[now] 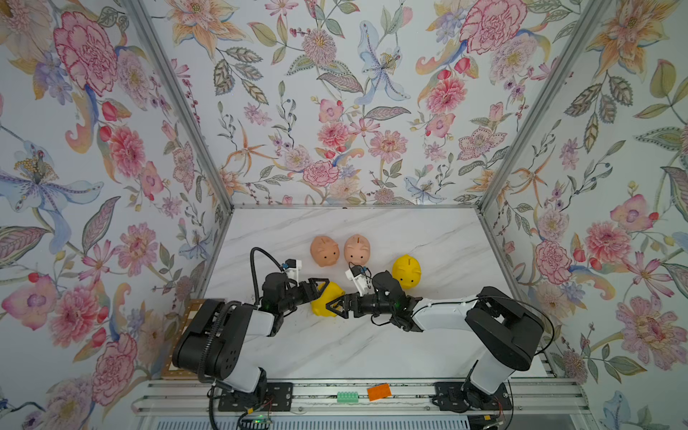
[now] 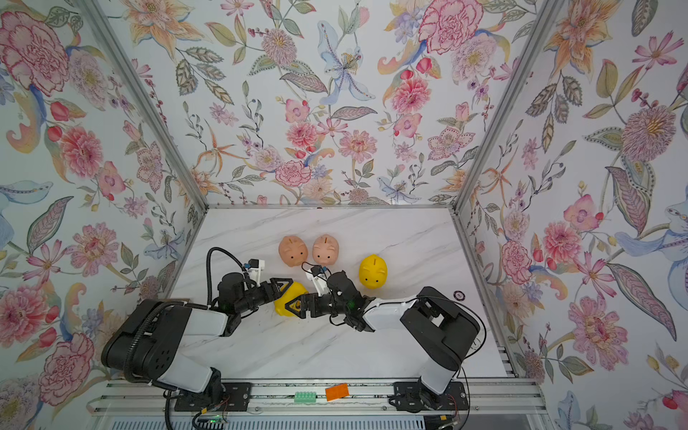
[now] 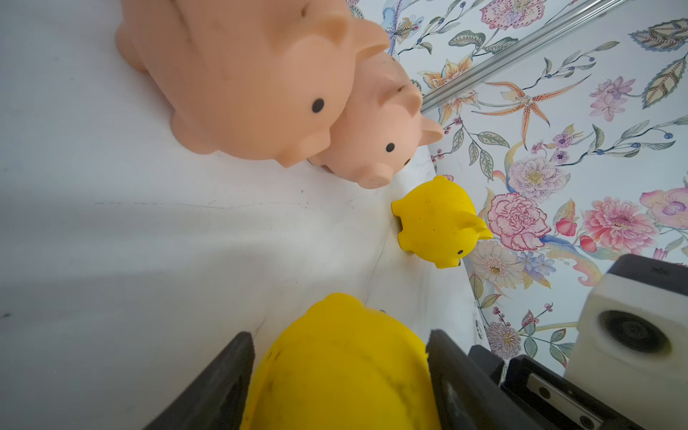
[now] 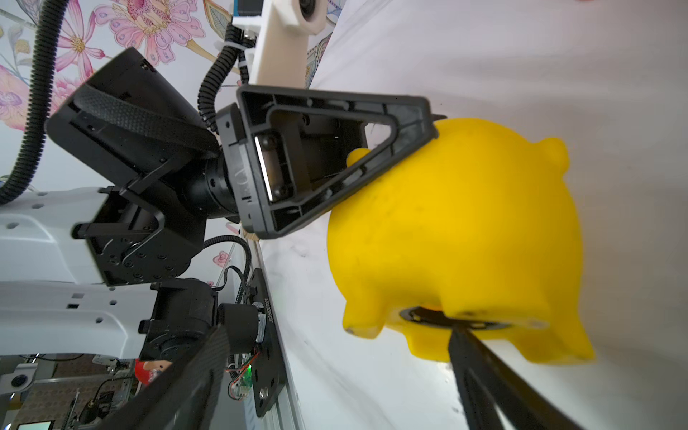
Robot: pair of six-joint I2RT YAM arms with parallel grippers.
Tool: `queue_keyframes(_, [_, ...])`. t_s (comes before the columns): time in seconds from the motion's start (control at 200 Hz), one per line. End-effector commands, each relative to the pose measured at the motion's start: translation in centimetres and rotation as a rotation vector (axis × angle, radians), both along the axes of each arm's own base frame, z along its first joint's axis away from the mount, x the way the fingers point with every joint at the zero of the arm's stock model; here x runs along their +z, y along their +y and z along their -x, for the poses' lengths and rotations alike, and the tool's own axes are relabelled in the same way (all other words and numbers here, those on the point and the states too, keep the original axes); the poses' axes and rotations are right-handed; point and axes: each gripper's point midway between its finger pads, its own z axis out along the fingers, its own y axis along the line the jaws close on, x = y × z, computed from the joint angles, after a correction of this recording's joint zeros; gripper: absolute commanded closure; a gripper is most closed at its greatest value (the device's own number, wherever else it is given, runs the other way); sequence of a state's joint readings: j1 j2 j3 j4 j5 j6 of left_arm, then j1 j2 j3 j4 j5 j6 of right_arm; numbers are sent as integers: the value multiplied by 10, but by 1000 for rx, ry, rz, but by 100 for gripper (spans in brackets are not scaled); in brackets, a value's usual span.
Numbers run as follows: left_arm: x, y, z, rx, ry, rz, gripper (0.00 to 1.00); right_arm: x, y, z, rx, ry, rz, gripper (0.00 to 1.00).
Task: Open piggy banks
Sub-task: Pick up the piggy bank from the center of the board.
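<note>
Near the table's (image 1: 409, 342) middle, my left pincer (image 3: 339, 342) is clamped on a yellow pig (image 1: 323, 307), its belly turned toward my right pincer (image 4: 337, 333). That one gapes wide and holds nothing, one fingertip (image 4: 457, 337) at the belly plug (image 4: 428, 319). Farther back sit two pink pigs (image 1: 324, 251) (image 1: 356, 249) side by side, another yellow pig (image 1: 406, 271) to their right.

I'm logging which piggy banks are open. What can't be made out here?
- Held yellow piggy bank: face unseen, partly covered by left gripper and right gripper, both top views.
- Its belly opening: blurred, partly behind a finger, right wrist view; plug unclear.
- Pink piggy banks, far yellow piggy bank: undersides face the table, all views.
</note>
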State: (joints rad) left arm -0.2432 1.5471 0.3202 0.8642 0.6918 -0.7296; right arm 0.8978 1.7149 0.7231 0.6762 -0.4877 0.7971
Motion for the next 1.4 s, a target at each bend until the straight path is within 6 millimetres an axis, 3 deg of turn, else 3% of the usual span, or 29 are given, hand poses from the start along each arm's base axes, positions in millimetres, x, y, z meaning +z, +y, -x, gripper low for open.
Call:
queue_keyframes(0.0, [-83, 16, 55, -12, 307, -159, 24, 3, 3, -9, -35, -1, -42, 6])
queue_keyframes(0.545, [-75, 13, 61, -20, 281, -112, 23, -10, 12, -28, -109, 61, -118, 8])
queue_keyframes(0.736, [-72, 11, 60, -20, 278, -90, 22, -23, 13, -30, -115, 93, -101, 9])
queue_keyframes(0.761, [-62, 10, 57, -17, 247, -80, 21, -25, 12, -30, -120, 96, -97, 9])
queue_keyframes(0.946, [-52, 10, 51, -1, 230, -66, 9, -31, 6, -30, -127, 97, -107, 9])
queue_keyframes(0.986, [-49, 10, 49, 2, 225, -68, 1, -32, 5, -29, -126, 98, -107, 9])
queue_keyframes(1.271, [-27, 19, 42, 47, 203, -49, 1, -42, -4, -26, -141, 110, -128, 11])
queue_keyframes(1.301, [-14, 18, 32, 50, 167, -39, 1, -42, -5, -25, -141, 111, -131, 11])
queue_keyframes(1.391, [-6, 22, 31, 64, 155, -37, 1, -44, -4, -25, -136, 116, -136, 12])
